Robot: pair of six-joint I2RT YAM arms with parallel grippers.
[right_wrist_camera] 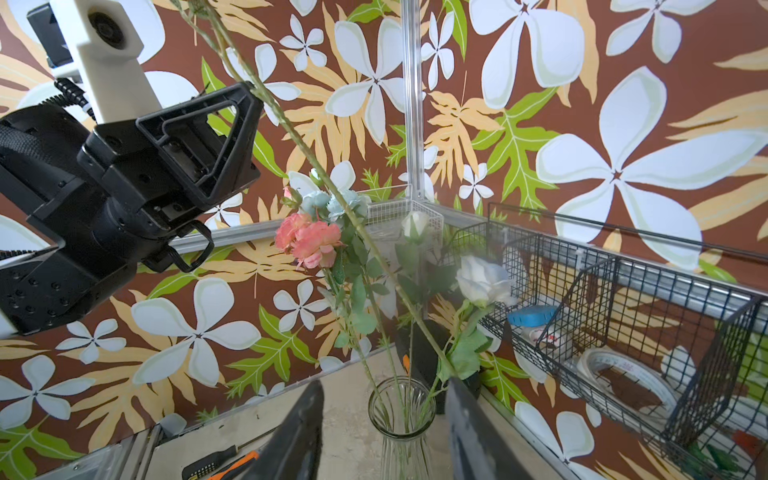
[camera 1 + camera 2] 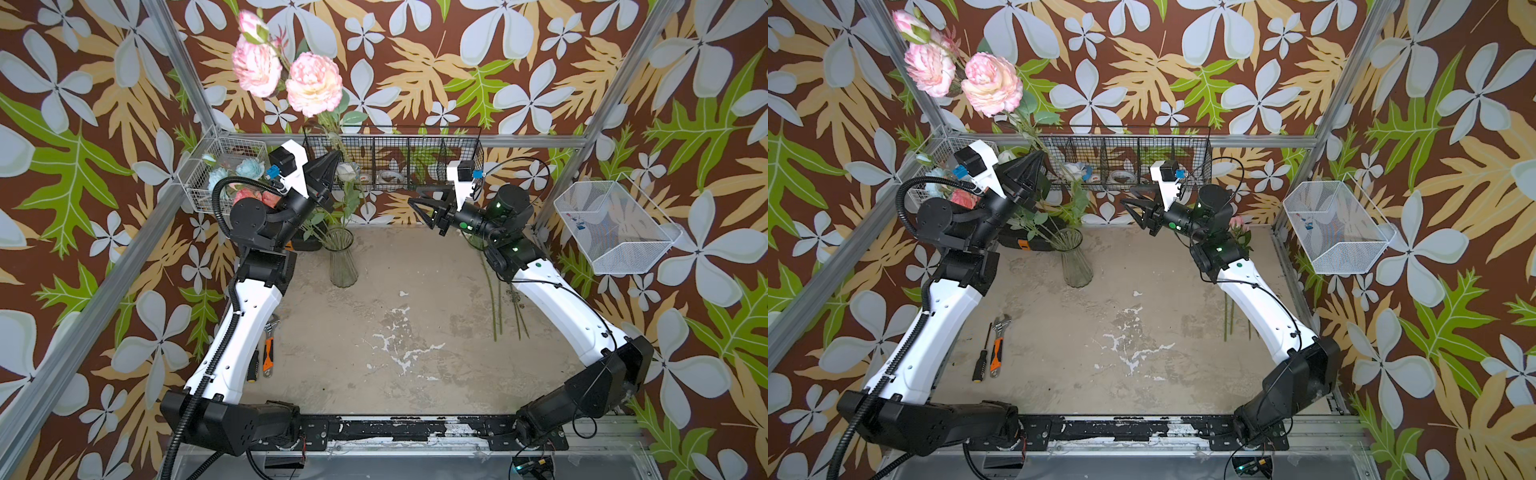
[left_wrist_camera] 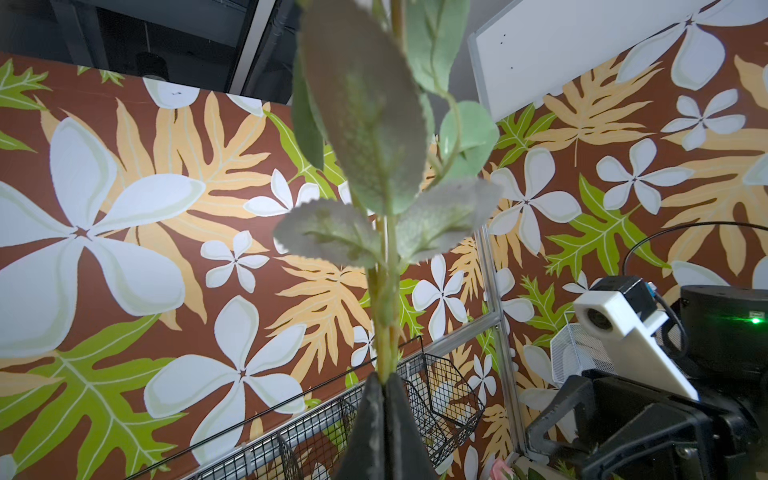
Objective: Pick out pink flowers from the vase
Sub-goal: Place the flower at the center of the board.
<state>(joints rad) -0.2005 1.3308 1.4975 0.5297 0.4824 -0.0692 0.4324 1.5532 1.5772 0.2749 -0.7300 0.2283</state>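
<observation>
My left gripper [image 2: 334, 156] [image 2: 1038, 156] [image 3: 384, 376] is shut on the green stem of the pink flowers [image 2: 313, 83] [image 2: 990, 85], whose ruffled heads stand high above it. The stem's lower end slants down behind my right finger, so whether it sits in the vase cannot be told. The clear ribbed vase [image 2: 343, 262] [image 2: 1075, 262] [image 1: 401, 419] holds a coral pink flower [image 1: 311, 241], light blue flowers [image 1: 332, 203] and white roses [image 1: 482, 282]. My right gripper [image 2: 419, 208] [image 2: 1133, 203] [image 1: 384, 386] hangs open and empty to the vase's right, facing it.
A pink rose [image 2: 1237, 222] lies on the table behind the right arm, with green stems [image 2: 494, 307] beside it. A black wire basket [image 2: 395, 158] lines the back wall. A white mesh basket [image 2: 615, 228] hangs at the right. A wrench and screwdriver [image 2: 996, 345] lie front left.
</observation>
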